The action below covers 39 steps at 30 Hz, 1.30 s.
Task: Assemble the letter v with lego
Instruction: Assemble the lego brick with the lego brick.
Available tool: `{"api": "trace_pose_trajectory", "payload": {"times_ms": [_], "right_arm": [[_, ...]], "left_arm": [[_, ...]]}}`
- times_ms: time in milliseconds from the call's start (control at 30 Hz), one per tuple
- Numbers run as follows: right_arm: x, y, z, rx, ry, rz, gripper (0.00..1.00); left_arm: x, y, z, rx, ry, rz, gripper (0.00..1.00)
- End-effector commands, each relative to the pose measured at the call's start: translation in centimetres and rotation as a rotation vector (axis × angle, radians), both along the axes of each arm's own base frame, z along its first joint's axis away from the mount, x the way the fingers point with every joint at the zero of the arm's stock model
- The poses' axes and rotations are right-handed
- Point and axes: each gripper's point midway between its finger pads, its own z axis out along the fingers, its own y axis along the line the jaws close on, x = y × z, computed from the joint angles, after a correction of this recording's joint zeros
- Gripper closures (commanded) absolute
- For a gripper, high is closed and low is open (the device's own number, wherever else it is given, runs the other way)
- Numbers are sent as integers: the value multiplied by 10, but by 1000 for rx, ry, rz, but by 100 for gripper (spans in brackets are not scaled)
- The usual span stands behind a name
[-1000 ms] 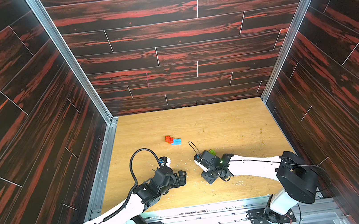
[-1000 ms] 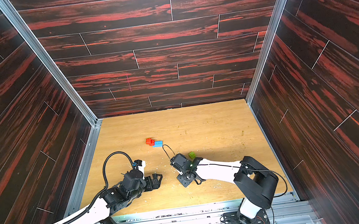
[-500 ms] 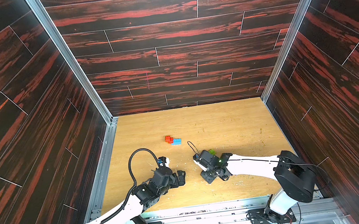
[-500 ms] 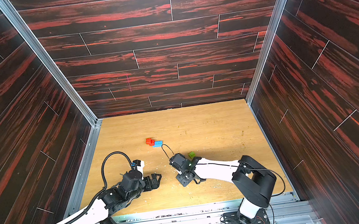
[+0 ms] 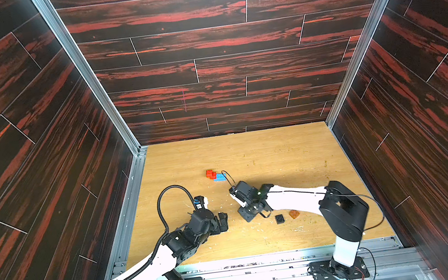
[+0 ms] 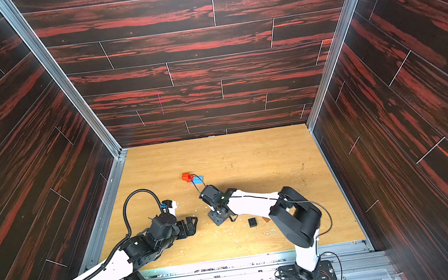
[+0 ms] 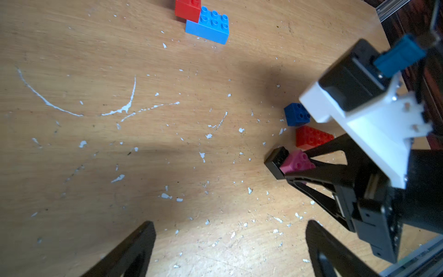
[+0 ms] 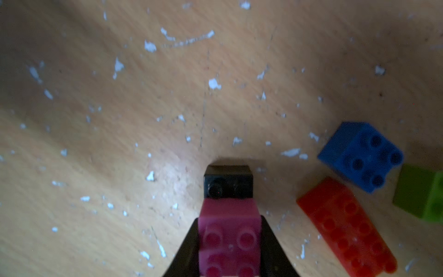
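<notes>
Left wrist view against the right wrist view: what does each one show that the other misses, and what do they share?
Only the left wrist view shows the joined red brick and light blue brick, plus the left pincer, open and empty. Only the right wrist view shows the lime green brick. Both show the right pincer shut on the pink brick, the black brick at its end, the dark blue brick and the loose red brick.
</notes>
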Motion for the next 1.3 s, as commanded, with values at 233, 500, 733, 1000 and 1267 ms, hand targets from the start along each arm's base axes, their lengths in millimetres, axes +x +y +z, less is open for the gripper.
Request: {"api": "trace_pose_trajectory", "payload": {"times_ms": [233,500,733,1000,1267], "right_arm": [[-38,-32,-35,-137,162,-47,71],[-43,-33,-45,-165,169,-22,71],[-51,-36,-42,-157,164,2,71],[-53,-38,-45,-154,159,17,71],[-46,-32,-39,-179,163,10,71]], "left_arm": [[3,2,9,9,-16,13,0],[3,-2,2,15,4,5,0],[2,2,5,6,-6,16,0],[2,2,6,14,-1,15,0],[1,2,5,15,3,18,0]]}}
